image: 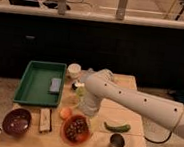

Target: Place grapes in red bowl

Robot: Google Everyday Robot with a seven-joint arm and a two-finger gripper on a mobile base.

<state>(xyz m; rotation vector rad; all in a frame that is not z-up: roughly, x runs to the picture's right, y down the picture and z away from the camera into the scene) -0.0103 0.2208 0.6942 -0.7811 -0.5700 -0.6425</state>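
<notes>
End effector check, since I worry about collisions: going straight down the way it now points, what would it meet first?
Likely the grapes in the red bowl, which sit just below the end effector. Depth is hard to judge from this one view.

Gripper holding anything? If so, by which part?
Cannot tell. The gripper sits just above the back edge of the red bowl, its tip hidden by the arm. The grapes lie in that bowl; any hold on them does not show.
</notes>
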